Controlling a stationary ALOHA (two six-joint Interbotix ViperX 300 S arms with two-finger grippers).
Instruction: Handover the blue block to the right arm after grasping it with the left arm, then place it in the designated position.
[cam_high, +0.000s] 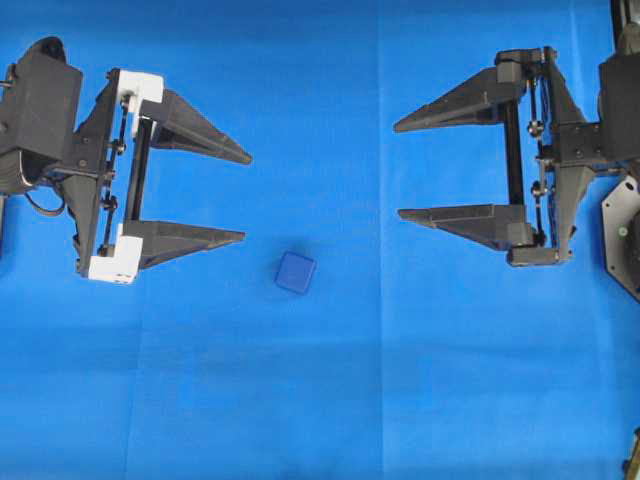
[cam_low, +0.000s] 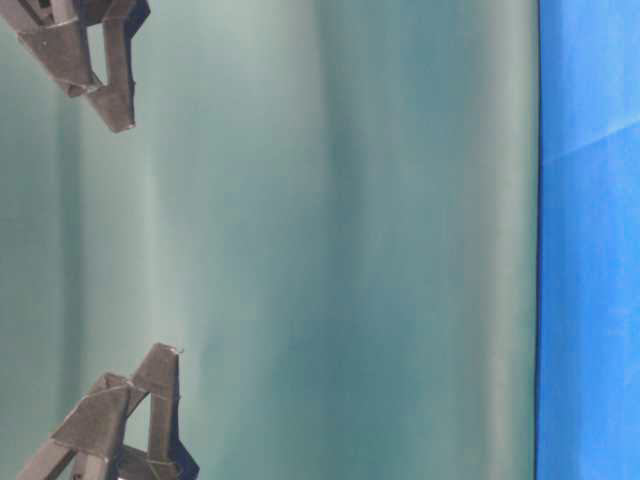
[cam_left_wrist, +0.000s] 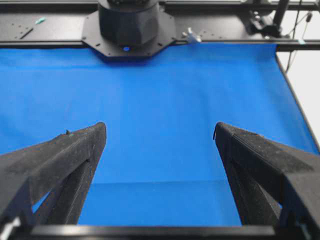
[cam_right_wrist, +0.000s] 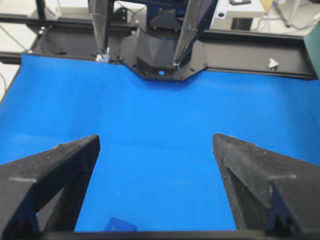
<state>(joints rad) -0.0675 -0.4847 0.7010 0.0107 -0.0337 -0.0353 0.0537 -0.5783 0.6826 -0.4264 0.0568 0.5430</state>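
A: Where is the blue block (cam_high: 296, 272) sitting?

B: In the overhead view it lies on the blue sheet (cam_high: 330, 400) covering the desk, a little below and left of the frame's centre, turned slightly askew. Nothing touches it.

A: And the left arm's claw (cam_high: 240, 196)?

B: At the left of the overhead frame, white end pieces on its rail, both long fingers pointing toward the centre. The jaws are spread wide with nothing between them. The tip of its lower finger is near the block, up and to the left of it, but clearly apart.

A: The right arm's claw (cam_high: 398, 170)?

B: At the right of the same frame, fingers pointing left toward the other claw. It too is spread wide and holds nothing. The block lies well apart from it, lower and to the left.

A: Do the wrist views add anything?

B: The left wrist view shows its two fingers (cam_left_wrist: 65, 160) parted over bare blue sheet, with no block in frame. In the right wrist view the block (cam_right_wrist: 120, 225) peeks in at the bottom edge, left of centre, between the spread fingers (cam_right_wrist: 260, 175) but lower down.

A: The table-level view?

B: Only dark finger tips at the upper left and lower left against a greenish backdrop (cam_low: 350, 250).
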